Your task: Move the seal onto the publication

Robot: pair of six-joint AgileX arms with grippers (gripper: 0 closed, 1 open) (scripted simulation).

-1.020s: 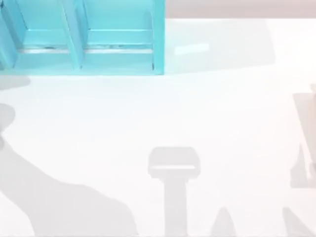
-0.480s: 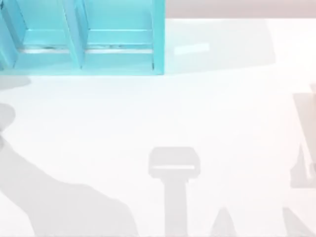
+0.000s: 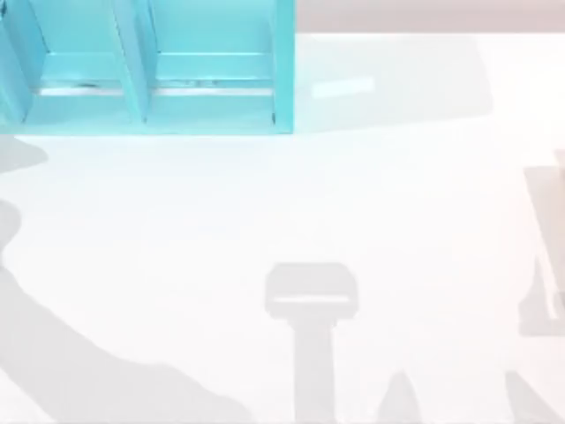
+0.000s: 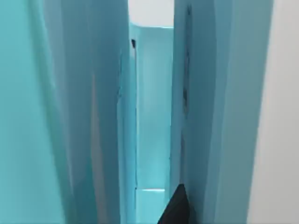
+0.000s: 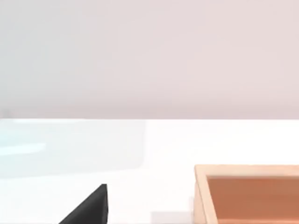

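Early stage: the left hand's dark fingertip (image 4: 175,207) faces the light-blue shelf unit (image 3: 150,71) on the white tabletop (image 3: 353,203); grip undeterminable, transfer apparently pending.

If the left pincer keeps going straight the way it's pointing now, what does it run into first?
Probably the light-blue shelf unit. The left wrist view looks down a narrow slot between two of its upright panels, ending at a back wall. The dark fingertip sits close beside one panel, so it might graze that side first; depth is unclear.

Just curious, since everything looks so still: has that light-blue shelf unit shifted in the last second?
No. The shelf unit sits where it was, its right post unchanged against the table's back edge.
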